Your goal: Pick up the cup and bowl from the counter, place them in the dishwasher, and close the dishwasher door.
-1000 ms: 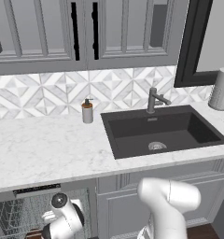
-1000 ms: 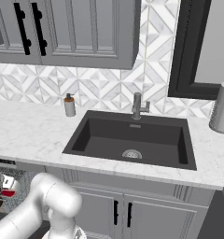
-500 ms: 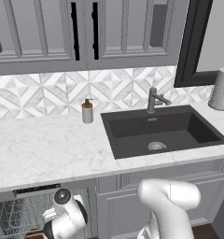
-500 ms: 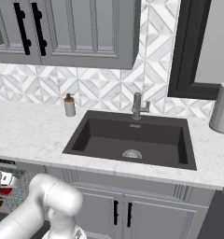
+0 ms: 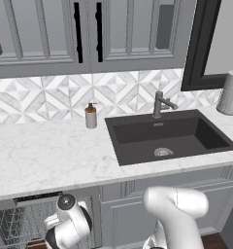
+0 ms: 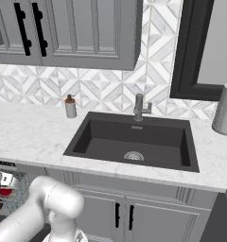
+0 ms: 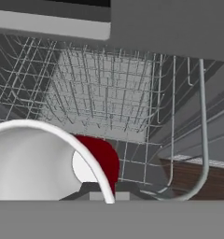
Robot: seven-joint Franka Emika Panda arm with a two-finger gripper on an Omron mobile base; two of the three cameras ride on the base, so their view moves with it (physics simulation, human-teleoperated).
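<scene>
While the arm has risen only a tiny bit in the last second, the end effector (image 7: 104, 191) is squeezed shut on the thin wall of the red cup (image 7: 102, 161). It holds the cup low inside the dishwasher (image 5: 21, 223), just over the grey wire rack (image 7: 100, 93). So the cup looks nearly ready to be let go. I cannot tell where the bowl is. Neither one sits on the worktop (image 5: 50, 155) now.
</scene>
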